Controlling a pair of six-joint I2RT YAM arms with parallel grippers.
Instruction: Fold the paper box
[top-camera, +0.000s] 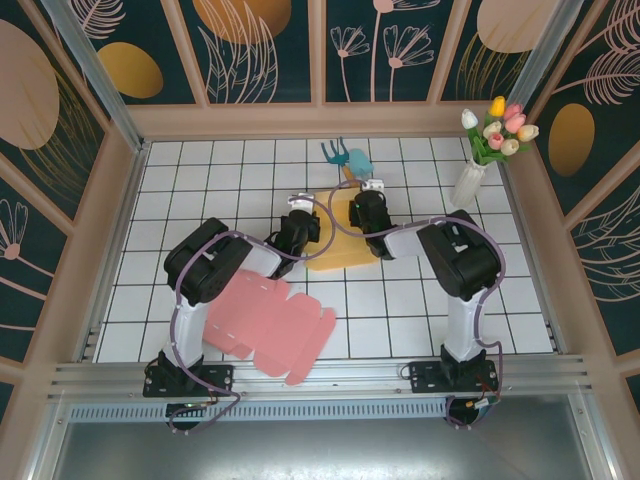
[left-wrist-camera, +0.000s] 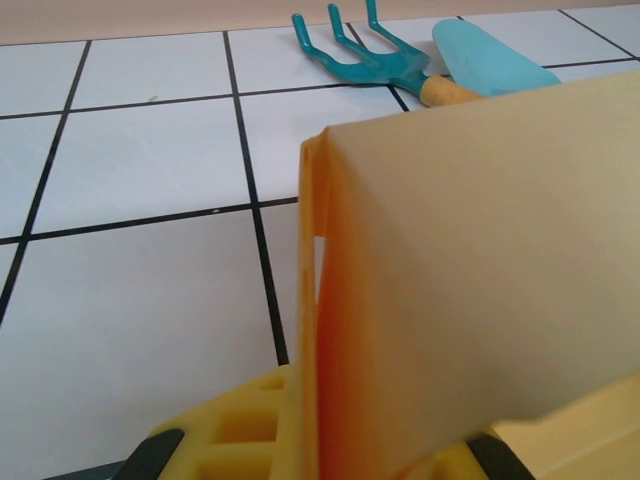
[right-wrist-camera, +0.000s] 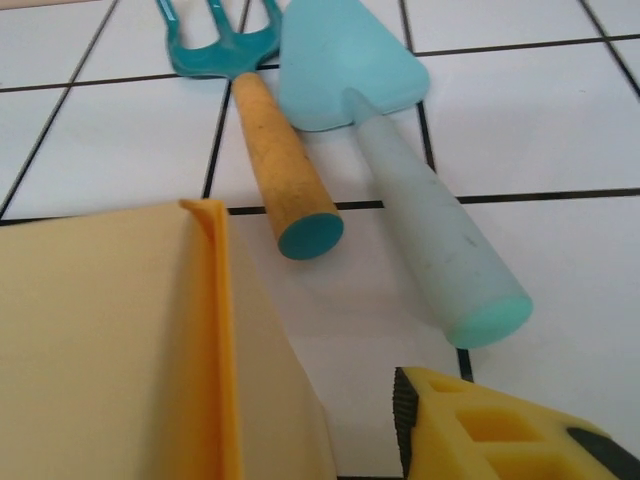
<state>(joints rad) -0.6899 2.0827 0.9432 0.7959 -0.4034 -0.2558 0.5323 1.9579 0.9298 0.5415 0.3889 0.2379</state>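
A yellow paper box (top-camera: 335, 250) lies partly folded at the table's middle, one wall standing upright (left-wrist-camera: 480, 280). My left gripper (top-camera: 300, 228) is at its left edge, shut on that wall; the card runs between the yellow fingers (left-wrist-camera: 230, 430). My right gripper (top-camera: 368, 205) is at the box's far right edge. In the right wrist view the upright flap (right-wrist-camera: 215, 330) stands on the left and one finger (right-wrist-camera: 490, 430) stands apart from it on the right, with bare tile between. The other finger is hidden behind the card.
A flat pink box blank (top-camera: 270, 325) lies near the left arm's base. A teal hand rake (right-wrist-camera: 285, 170) and a pale blue trowel (right-wrist-camera: 400, 200) lie just beyond the yellow box. A vase of tulips (top-camera: 470, 180) stands at the back right. Wooden walls ring the tiled table.
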